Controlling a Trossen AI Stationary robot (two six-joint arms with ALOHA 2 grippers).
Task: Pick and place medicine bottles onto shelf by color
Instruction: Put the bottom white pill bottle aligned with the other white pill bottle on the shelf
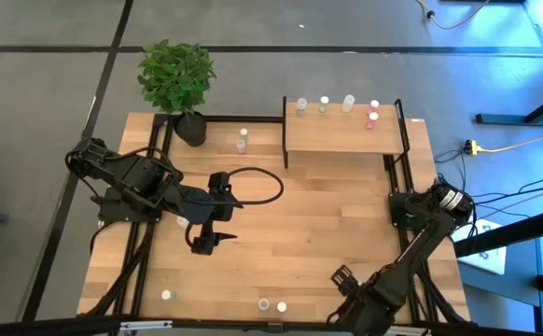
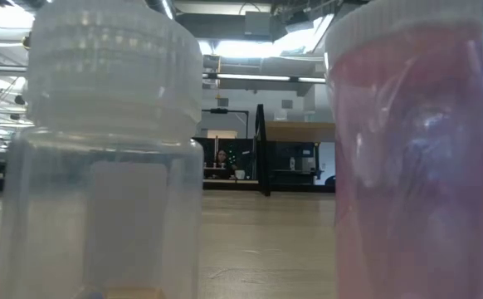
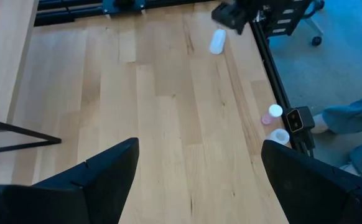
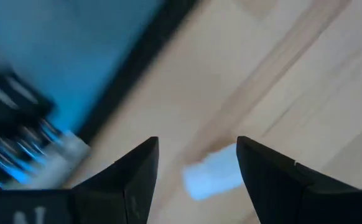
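A robotics lab or open office: a wooden table (image 1: 281, 233) on a smooth grey floor, loose cables (image 1: 519, 145) at three o'clock, ceiling strip lights (image 2: 262, 77), desks and a seated person (image 2: 221, 162) beyond.

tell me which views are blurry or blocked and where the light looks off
Low view: two bottles stand right against the lens, a clear one and a pink one, soft and hiding most of the table; ceiling lights glare behind. Right wrist view: smeared throughout, with a blue cast at one side, the right end effector open. High and left wrist views: sharp.
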